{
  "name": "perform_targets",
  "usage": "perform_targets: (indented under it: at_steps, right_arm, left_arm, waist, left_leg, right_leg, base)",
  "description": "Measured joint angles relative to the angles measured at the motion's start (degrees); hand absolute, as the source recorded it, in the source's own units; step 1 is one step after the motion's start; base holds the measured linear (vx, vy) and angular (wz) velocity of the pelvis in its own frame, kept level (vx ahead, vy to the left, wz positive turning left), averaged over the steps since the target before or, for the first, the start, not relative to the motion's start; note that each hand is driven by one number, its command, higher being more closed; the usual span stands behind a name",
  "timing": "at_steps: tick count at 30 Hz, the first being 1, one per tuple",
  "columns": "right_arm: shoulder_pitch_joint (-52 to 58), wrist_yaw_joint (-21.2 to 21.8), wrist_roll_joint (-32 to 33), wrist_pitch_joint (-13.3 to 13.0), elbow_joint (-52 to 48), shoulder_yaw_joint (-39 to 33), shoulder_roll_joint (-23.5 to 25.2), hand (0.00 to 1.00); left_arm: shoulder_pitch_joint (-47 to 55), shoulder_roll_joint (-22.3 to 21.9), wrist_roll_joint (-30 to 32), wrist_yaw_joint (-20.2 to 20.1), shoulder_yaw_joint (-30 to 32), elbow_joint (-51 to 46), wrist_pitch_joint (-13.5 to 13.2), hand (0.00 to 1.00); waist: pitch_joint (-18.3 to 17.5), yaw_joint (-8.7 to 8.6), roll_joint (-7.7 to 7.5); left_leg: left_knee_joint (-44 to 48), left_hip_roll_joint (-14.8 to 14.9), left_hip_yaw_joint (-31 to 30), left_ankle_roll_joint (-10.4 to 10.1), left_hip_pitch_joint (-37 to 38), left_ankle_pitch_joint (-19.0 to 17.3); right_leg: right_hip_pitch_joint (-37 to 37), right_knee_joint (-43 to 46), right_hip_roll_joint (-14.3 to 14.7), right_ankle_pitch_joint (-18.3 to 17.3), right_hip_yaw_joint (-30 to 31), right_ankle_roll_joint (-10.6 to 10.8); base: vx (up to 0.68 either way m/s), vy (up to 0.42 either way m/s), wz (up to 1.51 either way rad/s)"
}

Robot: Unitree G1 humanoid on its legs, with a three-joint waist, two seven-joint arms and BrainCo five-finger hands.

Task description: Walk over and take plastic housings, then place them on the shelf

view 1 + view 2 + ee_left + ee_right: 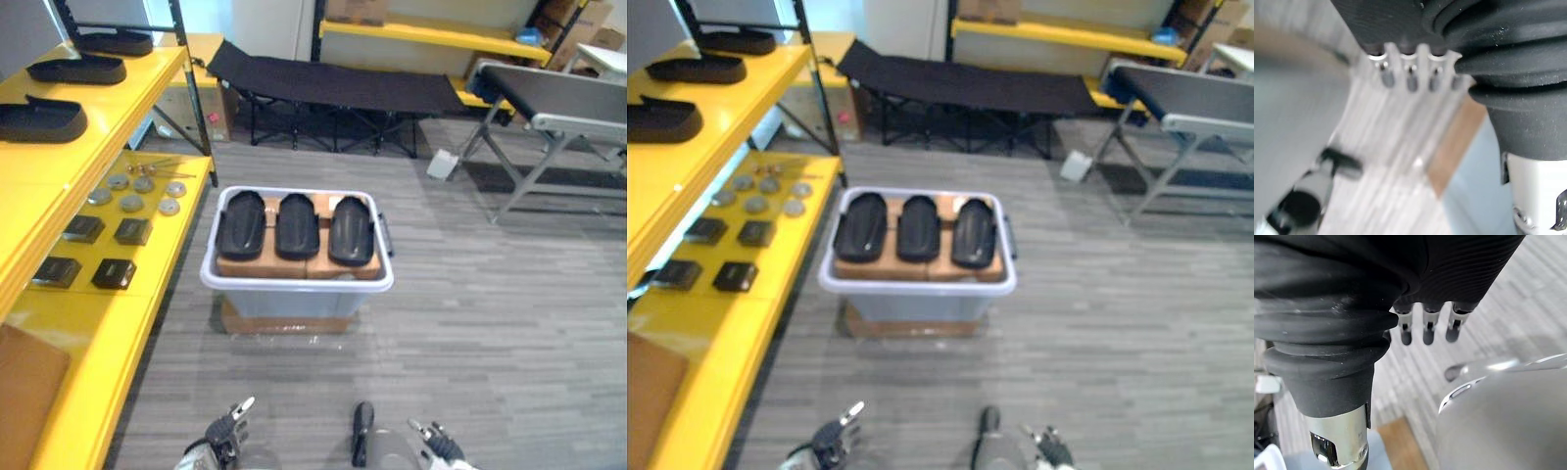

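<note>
Approach step, nothing picked yet. Three housings [296, 227] lie side by side in the bin [294, 287] on the floor, just beside the shelf [147, 284] edge. Left hand [225, 431] and right hand [436, 443] hang low, fingers straight, both empty. Next: walk up to the bin, reach down, grip one housing.

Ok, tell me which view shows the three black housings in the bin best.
Left eye view: all three housings lie side by side, unobstructed, in the grey bin. The right eye view shows the same almost equally well; both wrist views look at the floor.
</note>
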Motion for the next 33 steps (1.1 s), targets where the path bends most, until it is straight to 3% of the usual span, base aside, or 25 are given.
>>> perform_targets:
  at_steps: [1,2,3,5,8,9,10,12,13,16,20,21,27,33]
  right_arm:
    - [-0.20,-0.47,0.00,0.60,-0.25,-0.15,-0.73,0.00]
    - [-0.17,-1.10,-0.03,0.71,-0.37,-0.06,-1.08,0.00]
    - [-0.15,-2.58,0.05,1.92,-0.26,0.06,-1.63,0.00]
    - [-0.22,-3.22,0.07,2.07,-0.28,-0.51,-1.47,0.00]
    - [-0.48,-3.51,0.07,1.58,-2.20,-3.73,-1.22,0.00]
    - [0.41,-3.80,0.35,1.67,-2.34,-4.91,-1.17,0.00]
    - [1.06,-3.91,0.80,1.72,-2.59,-4.96,-1.17,0.00]
    - [2.73,-3.50,1.75,1.69,-2.98,-6.05,0.33,0.00]
    - [3.78,-2.43,1.76,1.69,-3.04,-6.12,1.96,0.00]
    - [5.47,0.46,0.20,1.69,-3.05,-5.99,4.63,0.00]
    - [5.50,1.43,-0.11,0.67,-3.21,-4.66,4.47,0.00]
    - [-5.25,2.68,0.11,-3.04,0.36,4.78,0.38,0.00]
    - [-5.26,2.40,0.58,-3.04,0.33,4.76,0.37,0.00]
    - [-5.56,-1.10,4.25,-3.00,0.19,4.40,0.39,0.00]
  left_arm:
    - [0.26,-1.97,0.01,0.20,2.22,-0.36,-1.45,0.00]
    - [0.04,-2.53,0.02,0.19,3.27,-0.59,-1.89,0.00]
    - [0.09,-2.40,0.18,0.25,4.52,-0.45,-2.42,0.00]
    - [0.36,-1.79,0.24,0.27,4.34,-0.02,-2.42,0.00]
    - [0.55,-1.03,1.16,-0.26,3.18,-0.08,-2.46,0.00]
    - [0.09,-0.96,1.22,-0.47,3.28,0.07,-2.56,0.00]
    - [0.13,-0.96,1.27,-0.67,3.28,0.07,-2.55,0.00]
    - [-0.56,-0.21,2.96,-0.77,3.23,0.72,-2.51,0.00]
    - [-1.36,0.69,2.97,-1.14,3.15,1.21,-2.55,0.00]
    - [-1.96,1.03,2.30,-1.05,2.91,1.13,-2.22,0.00]
    - [-1.58,0.80,3.24,-1.10,1.67,1.15,-1.66,0.00]
    - [-6.21,5.54,2.25,1.58,-8.02,2.10,-2.50,0.00]
    - [-6.21,5.47,2.27,1.64,-8.05,2.09,-2.53,0.00]
    - [-6.05,5.38,2.19,3.46,-8.06,1.87,-3.05,0.00]
  waist:
    - [0.10,-0.03,1.48]
    - [0.38,0.03,2.02]
    - [0.48,0.29,2.45]
    - [0.47,0.30,2.23]
    - [0.27,-0.01,2.20]
    - [0.29,0.22,2.18]
    - [0.26,0.26,2.15]
    - [-0.30,0.07,0.02]
    - [-0.26,0.02,-2.10]
    - [-0.74,0.00,-4.27]
    - [-0.89,-0.38,-3.49]
    - [7.67,-1.42,-4.79]
    - [7.80,-1.45,-4.57]
    - [8.01,-1.43,-4.22]
  left_leg:
    - [6.41,1.85,-0.11,-1.32,-2.93,1.59]
    - [11.89,2.59,-0.19,-1.69,-5.30,3.00]
    - [23.24,5.30,0.96,-2.32,-10.96,4.19]
    - [20.94,5.57,4.24,-2.12,-11.09,4.04]
    - [2.71,4.36,10.57,0.27,-13.25,7.78]
    - [-3.21,4.05,11.67,1.25,-13.92,13.97]
    - [-4.20,4.01,12.00,0.93,-13.49,17.13]
    - [-6.65,1.67,12.73,1.15,-12.31,17.47]
    - [-7.94,0.34,13.31,1.39,-11.85,17.62]
    - [-10.19,-1.76,13.43,1.91,-10.72,17.95]
    - [-14.45,-3.95,13.03,2.68,-7.97,18.96]
    - [-17.25,-6.28,9.51,4.01,-12.06,21.95]
    - [-17.44,-6.33,9.35,4.01,-12.06,21.95]
    - [-18.54,-6.83,9.28,3.98,-12.22,22.15]
  right_leg:
    - [1.03,0.29,1.06,-1.36,-1.15,-0.67]
    - [2.27,-0.20,1.57,-1.92,-1.39,-1.24]
    - [7.73,-3.73,2.59,-2.31,-2.81,-1.92]
    - [11.21,-5.71,2.35,-2.26,-3.09,-1.96]
    - [13.24,-9.86,1.56,-2.40,-2.96,-1.37]
    - [13.30,-10.13,1.58,-2.52,-2.50,-0.52]
    - [13.35,-10.02,1.55,-2.80,-2.25,-0.03]
    - [13.34,-10.03,-0.62,-3.53,-2.26,1.41]
    - [13.26,-9.97,-1.82,-3.71,-2.28,1.80]
    - [13.90,-10.26,-3.46,-3.75,-2.90,2.80]
    - [15.67,-10.93,-4.55,-4.16,-4.27,3.78]
    - [10.31,-9.00,-5.20,-5.06,-2.70,2.71]
    - [10.22,-8.94,-5.22,-5.20,-2.79,2.82]
    - [9.38,-8.66,-5.61,-5.43,-2.84,3.23]
  base:
    - [0.41,-0.295,0.28]
    - [0.51,-0.393,0.38]
    - [0.41,-0.311,0.26]
    - [0.26,-0.172,0.01]
    - [0.22,-0.051,-0.23]
    - [0.22,0.066,-0.23]
    - [0.23,0.088,-0.18]
    - [0.22,0.116,0.00]
    - [0.20,0.104,0.03]
    - [0.17,0.079,0.10]
    - [0.10,0.035,0.13]
    - [0.02,0.000,0.08]
    - [0.00,0.000,0.00]
    - [0.00,0.000,0.00]
